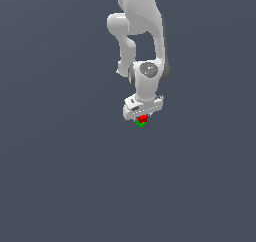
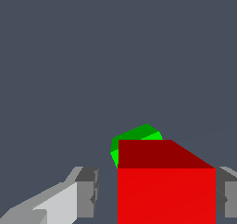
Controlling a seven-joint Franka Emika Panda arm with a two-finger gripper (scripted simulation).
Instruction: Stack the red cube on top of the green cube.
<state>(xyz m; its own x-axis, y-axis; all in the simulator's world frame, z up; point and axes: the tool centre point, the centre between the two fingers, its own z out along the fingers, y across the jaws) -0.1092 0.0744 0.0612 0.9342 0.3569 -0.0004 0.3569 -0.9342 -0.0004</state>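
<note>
The claw [image 1: 141,118] hung straight down from our arm in the exterior view, low over the table [image 1: 60,186], with the red cube [image 1: 143,118] showing just beneath the white palm and a sliver of the green cube [image 1: 141,124] directly under it. We judged that the red one was carried that way so it could be set squarely on the green; whether the two were touching or a little apart, that view was too small to tell. Nothing else lay on the table near the pair, and we saw nothing standing in the way of a lowering.

In the wrist view the red cube [image 2: 165,195] filled the space at the claw [image 2: 159,193]. One finger [image 2: 227,195] sat flush against one of its sides, while the other finger [image 2: 85,193] stood off from the opposite side with a visible gap. So we could not tell whether the claw was gripping or had let go. The green cube [image 2: 136,134] peeked out beyond the red one's far edge, mostly hidden behind it, which suggested to us that the stack was nearly lined up, with a slight offset. Only the bare table [image 2: 115,56] lay beyond.
</note>
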